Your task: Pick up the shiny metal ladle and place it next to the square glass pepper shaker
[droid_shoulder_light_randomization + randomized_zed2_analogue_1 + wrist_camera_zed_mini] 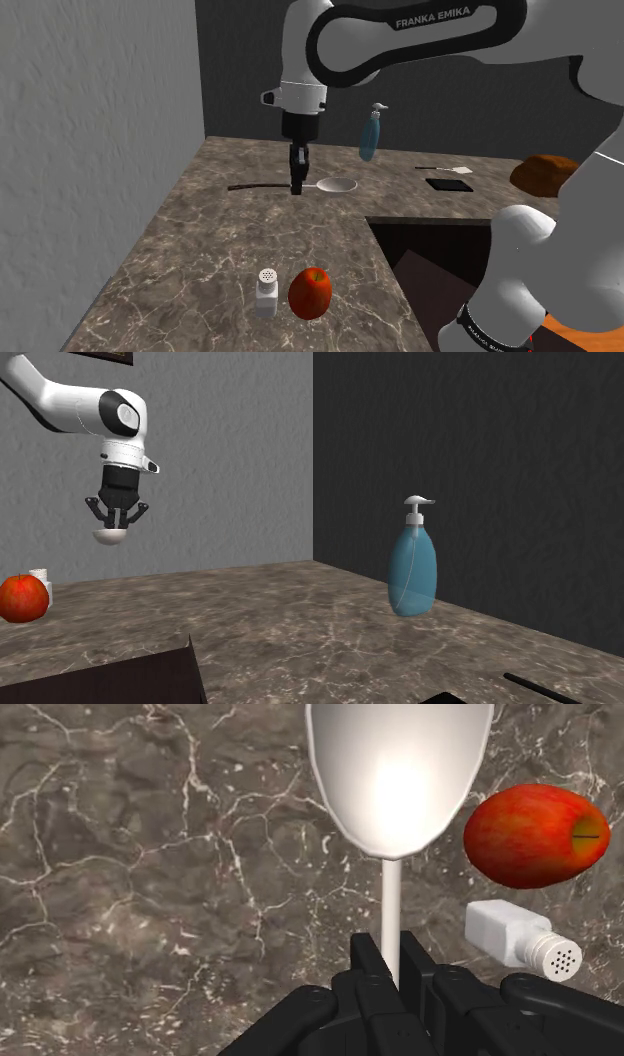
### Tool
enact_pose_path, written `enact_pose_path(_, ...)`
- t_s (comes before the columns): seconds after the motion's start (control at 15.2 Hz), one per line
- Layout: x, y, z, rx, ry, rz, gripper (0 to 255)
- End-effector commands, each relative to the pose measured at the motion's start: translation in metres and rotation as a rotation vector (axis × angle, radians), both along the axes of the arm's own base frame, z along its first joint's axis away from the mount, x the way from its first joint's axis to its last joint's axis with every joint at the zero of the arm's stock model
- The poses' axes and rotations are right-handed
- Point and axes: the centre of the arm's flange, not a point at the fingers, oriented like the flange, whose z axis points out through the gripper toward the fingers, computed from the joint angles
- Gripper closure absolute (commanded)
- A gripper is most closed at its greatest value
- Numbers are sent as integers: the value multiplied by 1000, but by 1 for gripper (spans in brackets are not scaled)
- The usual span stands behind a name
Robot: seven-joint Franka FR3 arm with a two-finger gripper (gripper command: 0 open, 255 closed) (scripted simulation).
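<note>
Pincer (392, 962) clamped on the handle of the white ladle (398, 774), held above the counter (150, 854); the next move is probably lowering it beside the white pepper shaker (520, 936), clear of the red apple (535, 834).

You see a table (150, 854) of brown, white-veined stone, a ladle (398, 774) drawn smooth white with a bright sheen in its bowl, a glossy red apple (535, 836), a translucent blue pump bottle (412, 574) and a matt black pincer (392, 952).

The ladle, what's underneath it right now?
The ladle hangs in the gripper above the marbled countertop. Its bowl covers the patch directly below, so that spot cannot be seen. The red apple and white shaker sit off to one side, not under it.
</note>
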Motion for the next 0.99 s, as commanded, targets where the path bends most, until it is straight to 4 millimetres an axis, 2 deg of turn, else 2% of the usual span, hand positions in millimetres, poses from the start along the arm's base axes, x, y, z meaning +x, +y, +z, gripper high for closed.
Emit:
enact_pose_path(0.0,-1,28,3,1,0,-1,255)
enact_pose_path(0.92,0,212,3,1,0,-1,255)
